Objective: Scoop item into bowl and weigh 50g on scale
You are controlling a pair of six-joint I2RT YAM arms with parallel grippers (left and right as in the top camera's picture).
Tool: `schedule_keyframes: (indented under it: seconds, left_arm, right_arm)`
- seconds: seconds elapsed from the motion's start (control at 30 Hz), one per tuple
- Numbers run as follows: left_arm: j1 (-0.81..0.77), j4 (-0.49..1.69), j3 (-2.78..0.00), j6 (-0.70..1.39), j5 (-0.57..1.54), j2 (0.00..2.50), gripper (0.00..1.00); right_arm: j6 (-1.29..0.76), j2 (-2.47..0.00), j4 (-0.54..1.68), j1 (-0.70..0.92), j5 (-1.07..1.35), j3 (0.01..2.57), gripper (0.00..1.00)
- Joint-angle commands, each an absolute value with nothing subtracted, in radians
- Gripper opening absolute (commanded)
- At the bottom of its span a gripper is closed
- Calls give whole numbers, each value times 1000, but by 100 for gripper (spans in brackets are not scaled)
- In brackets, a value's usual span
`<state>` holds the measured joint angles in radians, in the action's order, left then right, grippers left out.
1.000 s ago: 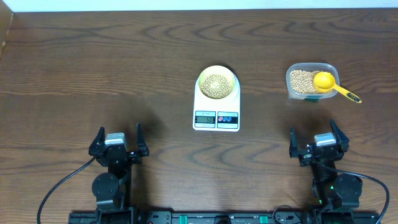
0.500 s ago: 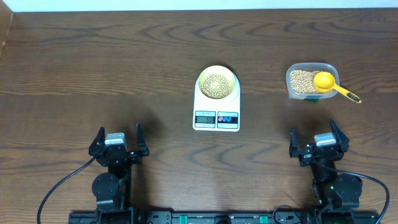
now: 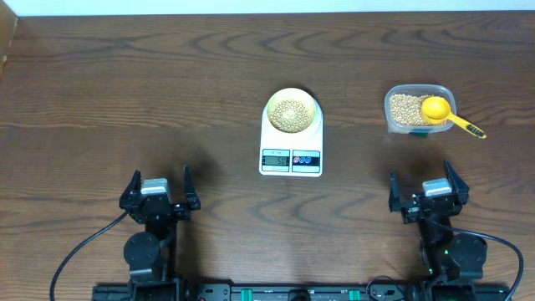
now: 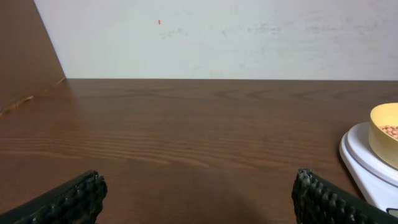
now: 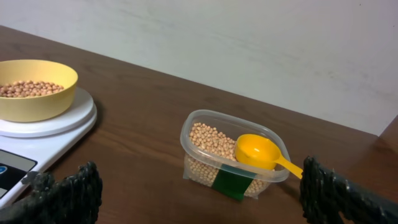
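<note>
Dark wood-grain table (image 3: 125, 75), plain off-white wall (image 4: 249, 37) behind

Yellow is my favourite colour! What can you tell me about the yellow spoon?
The yellow spoon looks plastic: a round, deep cup that seems empty and a thin handle. It lies cup-up on the beans in the clear tub, handle sticking out over the rim. Nothing else touches it.

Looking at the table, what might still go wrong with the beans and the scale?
The spoon rests on the tub, its handle overhanging; a nudge might tip it and scatter beans. The bowl sits toward the far end of the scale, so a bump may shift it. The display is too small to read, so the weight is unconfirmed.
</note>
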<state>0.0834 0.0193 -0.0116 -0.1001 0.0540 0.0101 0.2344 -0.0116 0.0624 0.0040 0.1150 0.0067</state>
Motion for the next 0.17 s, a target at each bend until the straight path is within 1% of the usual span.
schedule_keyframes:
  seconds: [0.0, 0.13]
  left_arm:
    - [88, 67, -4, -84, 63, 4, 98]
    - [88, 67, -4, -84, 63, 4, 97]
  right_arm:
    - [221, -5, 65, 15, 114, 6, 99]
    - [221, -5, 65, 15, 114, 6, 99]
